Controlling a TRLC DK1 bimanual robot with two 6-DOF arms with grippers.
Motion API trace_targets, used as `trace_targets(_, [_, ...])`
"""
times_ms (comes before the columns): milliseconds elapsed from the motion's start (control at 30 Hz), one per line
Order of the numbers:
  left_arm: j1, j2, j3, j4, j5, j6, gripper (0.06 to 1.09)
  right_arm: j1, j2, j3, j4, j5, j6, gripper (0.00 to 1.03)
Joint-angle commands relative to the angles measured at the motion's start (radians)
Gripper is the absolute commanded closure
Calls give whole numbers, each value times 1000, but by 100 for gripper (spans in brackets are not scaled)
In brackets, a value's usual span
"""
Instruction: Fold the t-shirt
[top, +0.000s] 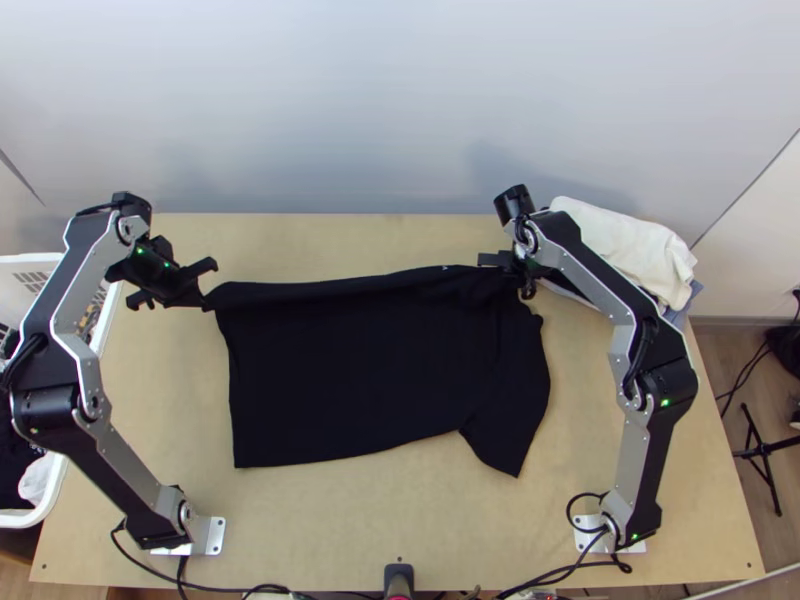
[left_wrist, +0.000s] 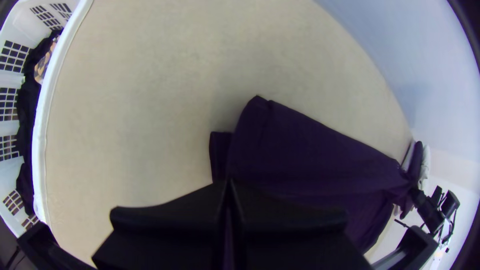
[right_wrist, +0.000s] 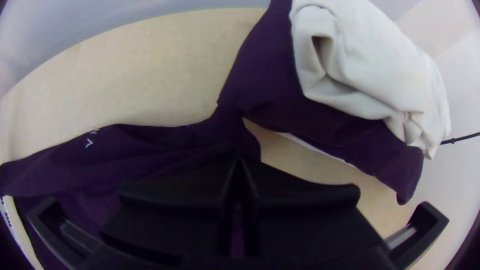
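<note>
Small white print (right_wrist: 90, 143) is marking the black fabric t-shirt (top: 370, 370), which is lying across the light wooden table (top: 330, 520); left gripper (top: 206, 303) and right gripper (top: 505, 275) are clamping its far part.

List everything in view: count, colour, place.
Shirt: 1, black, on table
Table: 1, light wood, centre
Top cloth: 1, white, right pile
Lower cloth: 1, dark, beneath it
Blue cloth: 1, blue, right pile
Basket: 1, white, left
Clothes: several, mixed, in basket
Wall: 1, pale, beyond table
Stand: 1, black, right floor
Cables: several, black, near edge
Arms: 2, grey and black, both sides
Left claw: 1, black, shirt's far left corner
Right claw: 1, black, shirt's far edge, right
</note>
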Motion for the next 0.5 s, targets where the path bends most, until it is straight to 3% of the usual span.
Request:
trace_targets(0, [6, -51, -28, -6, 10, 5, 105, 9, -35, 35, 2, 28, 15, 100])
trace_targets(100, [7, -22, 22, -4, 12, -6, 105, 9, -35, 96, 44, 47, 6, 100])
trace_targets(367, [-16, 98, 248, 4, 12, -64, 105, -16, -31, 121, 368, 57, -120, 100])
trace_targets(467, [-26, 156, 331, 4, 12, -73, 105, -19, 0, 130, 426, 56, -163, 100])
